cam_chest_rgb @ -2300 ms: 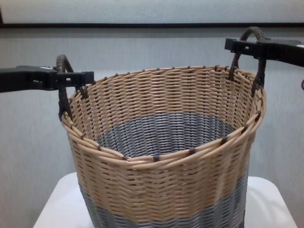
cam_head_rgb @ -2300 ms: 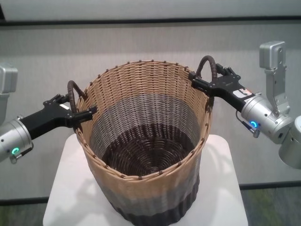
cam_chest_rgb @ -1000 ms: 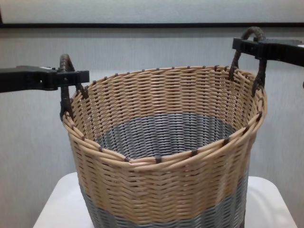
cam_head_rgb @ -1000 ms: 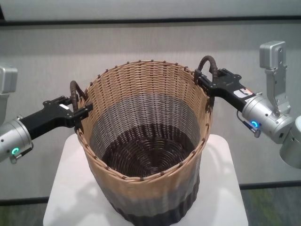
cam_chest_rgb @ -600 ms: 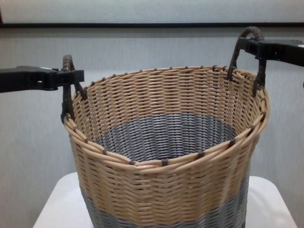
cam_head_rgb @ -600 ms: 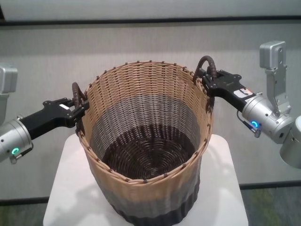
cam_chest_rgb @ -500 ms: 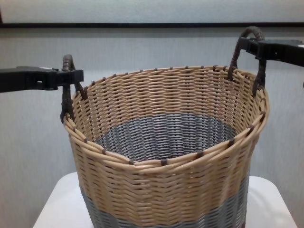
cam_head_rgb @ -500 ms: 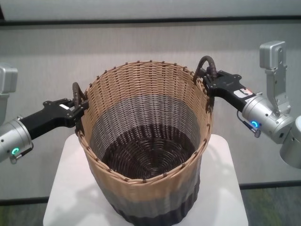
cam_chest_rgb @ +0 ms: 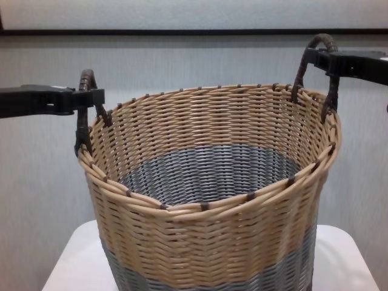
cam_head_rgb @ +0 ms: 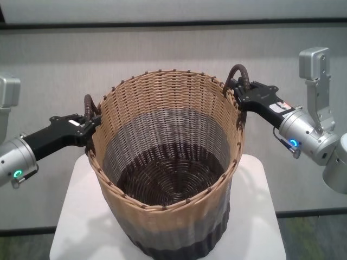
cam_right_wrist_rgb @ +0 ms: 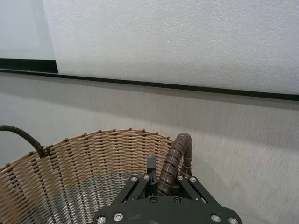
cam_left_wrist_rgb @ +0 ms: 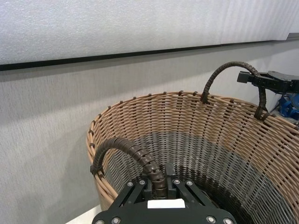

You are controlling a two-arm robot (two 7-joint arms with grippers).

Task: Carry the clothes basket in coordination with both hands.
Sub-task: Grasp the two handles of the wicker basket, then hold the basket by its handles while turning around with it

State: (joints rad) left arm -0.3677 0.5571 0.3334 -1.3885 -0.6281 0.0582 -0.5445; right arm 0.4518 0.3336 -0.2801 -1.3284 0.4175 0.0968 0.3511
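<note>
The clothes basket (cam_head_rgb: 162, 135) stands upright on a white table (cam_head_rgb: 81, 216); it has a tan top band, a grey middle and a dark base. My left gripper (cam_head_rgb: 89, 123) is shut on the basket's left loop handle (cam_head_rgb: 87, 105), level with the rim. In the left wrist view the handle (cam_left_wrist_rgb: 126, 147) runs down between the fingers. My right gripper (cam_head_rgb: 238, 93) is shut on the right loop handle (cam_head_rgb: 238, 70). In the right wrist view that handle (cam_right_wrist_rgb: 177, 149) sits between the fingers. The chest view shows both grippers, left (cam_chest_rgb: 91, 100) and right (cam_chest_rgb: 315, 57), at the handles. The base is still on the table.
A grey wall with a dark strip (cam_head_rgb: 173, 24) stands close behind the basket. The small white table (cam_chest_rgb: 66, 267) clearly exceeds the basket's base. Floor shows beside it at the lower right (cam_head_rgb: 314, 238).
Both grippers have closed on the handles. The basket's rim has shifted and rocked slightly.
</note>
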